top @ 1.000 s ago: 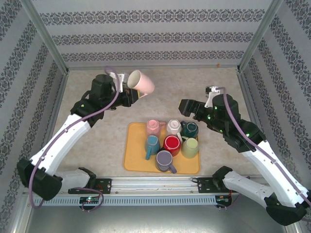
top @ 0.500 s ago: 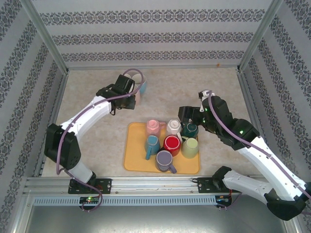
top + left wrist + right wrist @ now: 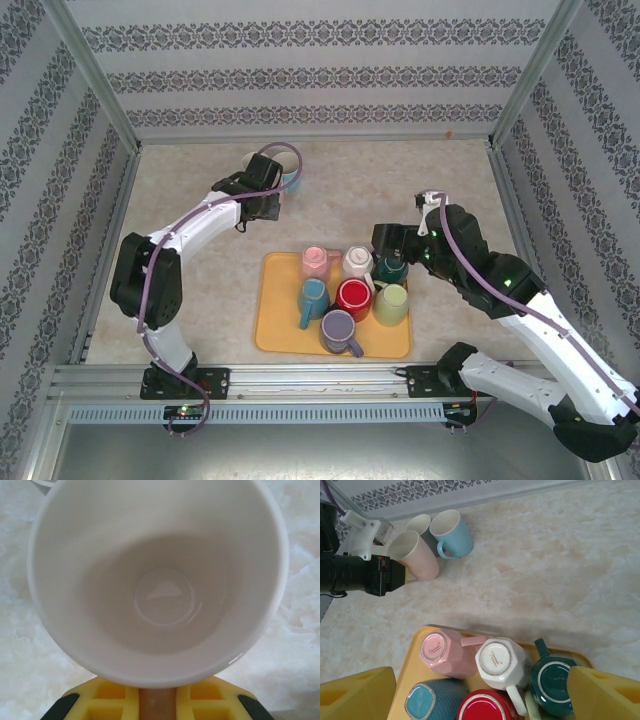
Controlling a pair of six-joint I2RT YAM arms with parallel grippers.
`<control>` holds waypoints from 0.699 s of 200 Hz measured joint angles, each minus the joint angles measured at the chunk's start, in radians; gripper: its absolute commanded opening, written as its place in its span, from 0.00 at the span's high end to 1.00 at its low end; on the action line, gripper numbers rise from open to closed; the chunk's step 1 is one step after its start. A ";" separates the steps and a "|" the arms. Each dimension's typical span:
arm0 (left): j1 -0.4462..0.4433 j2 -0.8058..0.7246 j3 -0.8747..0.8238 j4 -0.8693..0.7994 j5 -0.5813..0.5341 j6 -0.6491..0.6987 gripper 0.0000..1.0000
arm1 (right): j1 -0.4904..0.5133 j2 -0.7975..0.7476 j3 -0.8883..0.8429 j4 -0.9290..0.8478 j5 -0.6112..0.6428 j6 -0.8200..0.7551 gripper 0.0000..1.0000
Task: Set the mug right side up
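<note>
Marbled tabletop, patterned walls on three sides. At the far left, the left gripper [image 3: 158, 702] is clamped tight on the handle of the pink mug [image 3: 417, 557], which sits mouth up just beside a blue mug [image 3: 452, 532] and a grey mug [image 3: 420, 525]. I cannot tell whether its base is flat on the table. If the claw lets go early, the mug could tip into its neighbours, and a finger dragging on the handle could pull it over. The right gripper [image 3: 480, 697] hangs wide and empty over the tray [image 3: 280, 335] of upturned mugs.
</note>
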 measured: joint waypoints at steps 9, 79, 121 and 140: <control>0.000 0.010 0.000 0.008 -0.005 0.000 1.00 | 0.000 0.000 -0.005 -0.001 0.000 0.000 0.12; 0.024 0.081 -0.002 0.057 -0.024 0.001 1.00 | 0.000 0.000 -0.010 -0.005 -0.003 -0.003 0.11; 0.039 0.084 -0.005 0.098 -0.022 0.000 1.00 | 0.000 0.009 -0.010 -0.004 -0.005 -0.003 0.11; 0.044 0.093 -0.008 0.119 -0.020 0.000 1.00 | 0.000 0.016 -0.010 -0.004 -0.005 -0.004 0.11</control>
